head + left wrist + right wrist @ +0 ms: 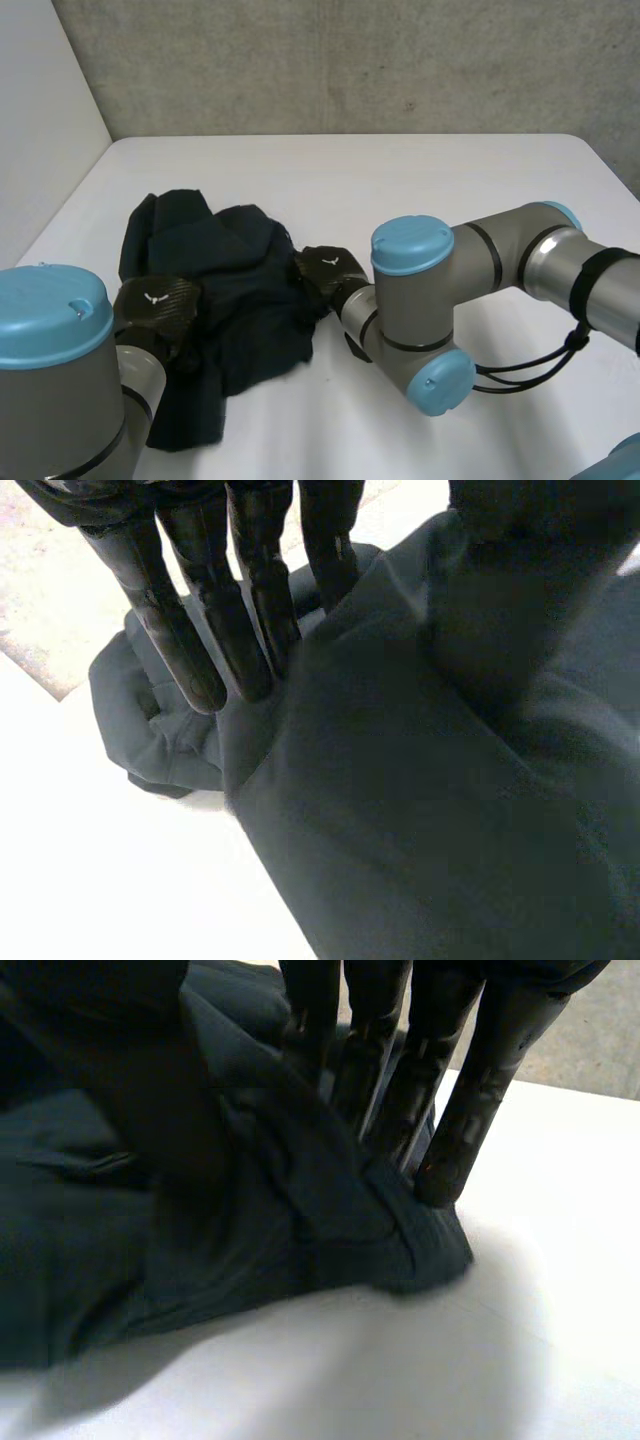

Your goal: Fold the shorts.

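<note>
**Shorts**: dark and crumpled in a heap at the lower left of the head view, on the white table. They are not yet spread flat, so no fold has begun.

**Left hand**: set on the heap's left side. In its wrist view the straight fingers stand behind a raised ridge of cloth with the thumb in front, so the ridge looks pinched between them.

**Right hand**: at the heap's right edge, near the centre of the head view. Its fingers meet a bunched corner with the thumb opposite, nipping the cloth.

Holds on opposite edges probably serve to lift the garment and pull it open.

**Pose**: both palms face down. The left arm rises from the lower left corner. The right arm reaches in from the right edge, its forearm pointing left.
</note>
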`<state>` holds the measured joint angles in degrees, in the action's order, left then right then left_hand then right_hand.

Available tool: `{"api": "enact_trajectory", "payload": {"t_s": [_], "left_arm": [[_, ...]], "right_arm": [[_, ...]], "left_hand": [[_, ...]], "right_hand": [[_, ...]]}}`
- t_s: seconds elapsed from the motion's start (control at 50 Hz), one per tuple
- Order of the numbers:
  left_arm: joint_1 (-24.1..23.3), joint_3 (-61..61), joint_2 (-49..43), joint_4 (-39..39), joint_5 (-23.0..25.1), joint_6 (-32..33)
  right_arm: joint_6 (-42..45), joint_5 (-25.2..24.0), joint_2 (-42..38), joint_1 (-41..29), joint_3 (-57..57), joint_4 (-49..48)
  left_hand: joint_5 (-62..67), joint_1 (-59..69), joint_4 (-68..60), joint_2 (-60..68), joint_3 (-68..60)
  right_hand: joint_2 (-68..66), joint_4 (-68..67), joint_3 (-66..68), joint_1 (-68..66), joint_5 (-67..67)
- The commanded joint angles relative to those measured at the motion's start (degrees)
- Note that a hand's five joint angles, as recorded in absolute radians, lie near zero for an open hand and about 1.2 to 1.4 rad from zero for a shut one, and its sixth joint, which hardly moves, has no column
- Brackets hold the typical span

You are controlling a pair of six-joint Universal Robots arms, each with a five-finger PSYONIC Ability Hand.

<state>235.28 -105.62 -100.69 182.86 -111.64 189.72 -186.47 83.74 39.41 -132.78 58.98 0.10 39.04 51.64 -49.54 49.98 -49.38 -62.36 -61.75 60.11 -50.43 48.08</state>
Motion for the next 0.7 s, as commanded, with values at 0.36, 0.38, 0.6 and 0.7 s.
{"api": "enact_trajectory", "payload": {"t_s": [0.36, 0.38, 0.6, 0.7], "left_arm": [[1.67, 11.58, 15.35, 5.92, 20.05, 4.35], [1.67, 11.76, 15.53, 6.45, 21.02, 3.82], [3.25, 14.56, 3.86, 9.7, 23.31, 2.15], [6.06, 17.81, -7.46, 11.02, 23.49, 3.55]], "right_arm": [[35.64, 1.34, 39.34, 10.88, 5.53, 3.59], [36.0, 1.34, 39.95, 10.79, 5.44, 4.55], [37.14, 1.6, 35.75, 10.35, 4.48, 12.91], [37.93, 2.12, 25.66, 10.44, 0.71, 12.65]], "left_hand": [[30.96, 28.36, -30.46, 30.02, -30.62], [30.96, 28.36, -30.46, 30.02, -30.62], [30.96, 28.36, -30.46, 30.02, -30.62], [30.96, 28.36, -30.46, 30.02, -30.62]], "right_hand": [[-17.64, -18.25, 19.89, -29.57, 21.92], [-17.64, -18.25, 19.89, -29.57, 21.92], [-17.64, -18.25, 19.89, -29.57, 21.92], [-17.64, -18.25, 19.89, -29.57, 21.92]]}}
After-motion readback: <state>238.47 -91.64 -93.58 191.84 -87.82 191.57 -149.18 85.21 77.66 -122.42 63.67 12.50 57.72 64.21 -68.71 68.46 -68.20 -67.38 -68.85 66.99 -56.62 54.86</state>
